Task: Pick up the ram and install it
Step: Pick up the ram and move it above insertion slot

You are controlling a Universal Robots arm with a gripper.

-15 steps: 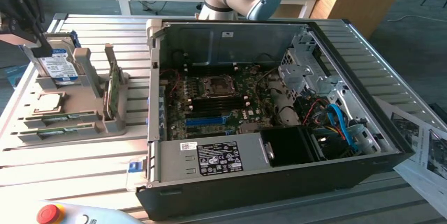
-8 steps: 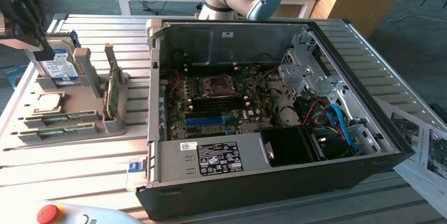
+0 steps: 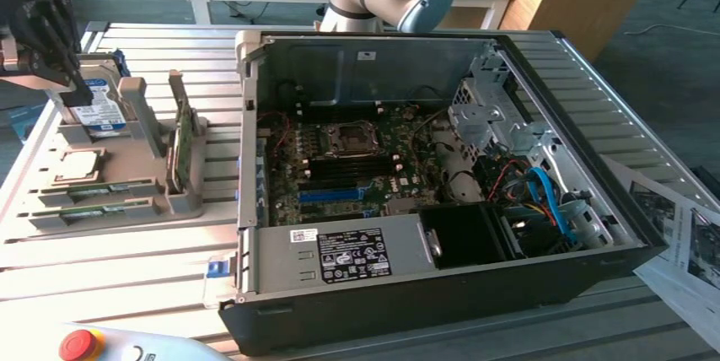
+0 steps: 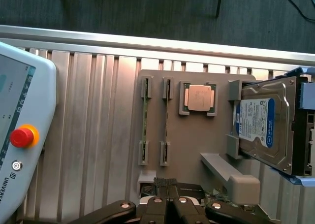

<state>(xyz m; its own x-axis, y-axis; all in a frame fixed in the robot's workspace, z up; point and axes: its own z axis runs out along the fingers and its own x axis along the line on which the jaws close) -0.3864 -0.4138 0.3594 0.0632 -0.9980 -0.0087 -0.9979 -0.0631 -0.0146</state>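
Two ram sticks (image 4: 145,120) (image 4: 166,121) stand on edge in the slots of a grey holder tray (image 4: 197,140); in the exterior view they lie at the tray's near end (image 3: 96,191). My gripper (image 4: 167,184) is shut with its fingertips pressed together and nothing between them. It hangs above the tray's near end, high over the ram, well apart from the hard drive. The open computer case (image 3: 427,167) lies to the exterior view's right, its motherboard (image 3: 349,163) exposed.
The tray also holds a processor chip (image 4: 198,97), the hard drive (image 4: 266,128) and a broader green card on edge (image 3: 180,146). A teach pendant with a red stop button (image 4: 22,137) lies on the ribbed metal table (image 4: 93,135). Papers (image 3: 686,234) lie beside the case.
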